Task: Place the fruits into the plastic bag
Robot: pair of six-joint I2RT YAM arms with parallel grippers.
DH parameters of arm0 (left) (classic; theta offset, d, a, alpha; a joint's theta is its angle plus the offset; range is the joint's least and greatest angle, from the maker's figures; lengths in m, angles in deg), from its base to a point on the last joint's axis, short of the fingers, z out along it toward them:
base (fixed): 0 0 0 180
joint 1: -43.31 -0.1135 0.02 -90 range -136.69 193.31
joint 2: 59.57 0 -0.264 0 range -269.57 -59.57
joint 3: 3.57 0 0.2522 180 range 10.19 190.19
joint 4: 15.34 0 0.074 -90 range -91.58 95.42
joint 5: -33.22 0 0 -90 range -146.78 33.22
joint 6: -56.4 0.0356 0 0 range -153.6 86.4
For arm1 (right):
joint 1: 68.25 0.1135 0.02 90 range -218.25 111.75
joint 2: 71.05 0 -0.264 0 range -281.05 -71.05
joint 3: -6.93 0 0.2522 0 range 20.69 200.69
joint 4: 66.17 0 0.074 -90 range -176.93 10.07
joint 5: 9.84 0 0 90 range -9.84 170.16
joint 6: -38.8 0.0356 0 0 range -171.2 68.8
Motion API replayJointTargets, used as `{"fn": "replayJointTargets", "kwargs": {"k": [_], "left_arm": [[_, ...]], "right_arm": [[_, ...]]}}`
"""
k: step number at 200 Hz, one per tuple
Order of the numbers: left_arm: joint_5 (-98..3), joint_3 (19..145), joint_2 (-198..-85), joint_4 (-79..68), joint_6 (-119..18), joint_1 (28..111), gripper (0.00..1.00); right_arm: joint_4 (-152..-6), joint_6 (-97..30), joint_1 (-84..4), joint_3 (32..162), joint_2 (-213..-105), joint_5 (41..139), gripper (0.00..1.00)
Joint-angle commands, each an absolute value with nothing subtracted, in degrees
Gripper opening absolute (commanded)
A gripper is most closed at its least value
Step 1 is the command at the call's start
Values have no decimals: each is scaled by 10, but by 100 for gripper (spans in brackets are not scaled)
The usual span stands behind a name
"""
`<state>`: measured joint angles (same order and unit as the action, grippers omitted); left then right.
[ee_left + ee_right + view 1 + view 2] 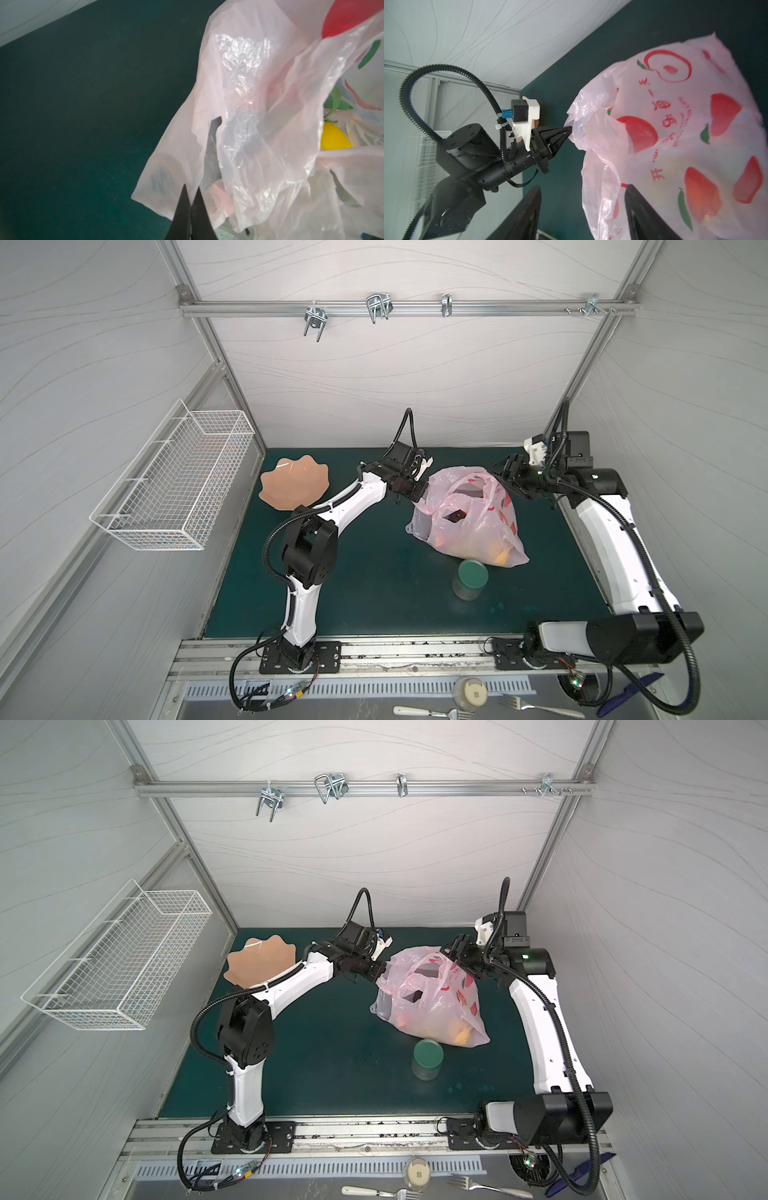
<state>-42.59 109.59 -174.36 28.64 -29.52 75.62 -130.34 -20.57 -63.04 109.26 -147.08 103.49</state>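
On my screens the thin, translucent pale pink plastic shopping bag [469,518], printed with red peaches, sits right of centre in both top views. It is slumped on the dark green table mat [365,580] with its top gaping toward the camera.

My left gripper [568,129] has its black fingers pressed together on a bunched bit of the bag's rim. That is the bag's upper left edge in the top views, and the right wrist view shows the pinch clearly.

My right gripper [582,186] has its jaws well apart at the bag's upper right. One finger [527,212] is over bare mat and the other is above the printed side, with a fold of film showing between them. I cannot tell whether either finger touches that fold.

Through the opening, the left wrist view gives me a round yellow toy lemon [334,140] inside the bag. Yellow-orange shapes [500,558] show through the film at its lower right in both top views.

A green-lidded glass jar [471,574] stands just below the bag. A peach-coloured scalloped dish [293,483] lies at the mat's upper left.
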Motion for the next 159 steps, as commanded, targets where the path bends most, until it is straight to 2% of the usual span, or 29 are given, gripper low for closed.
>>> {"fn": "replayJointTargets", "kwargs": {"k": [1, 34, 72, 124, 159], "left_arm": [[-390, 1096, -1729, 292, -309, 753, 0], [-379, 1087, -1719, 297, -327, 745, 0], [-348, 1082, -1711, 309, -359, 721, 0], [-319, 1074, -1709, 314, -376, 714, 0], [-308, 1075, -1711, 314, -383, 710, 0]], "right_arm": [[-1372, -323, -612, 1146, -1471, 978, 71], [-1393, -449, -484, 1224, -1501, 941, 81], [-1482, -561, -345, 1299, -1614, 841, 82], [-1505, -642, -306, 1279, -1684, 748, 79], [-1505, -662, -305, 1248, -1677, 751, 78]]}}
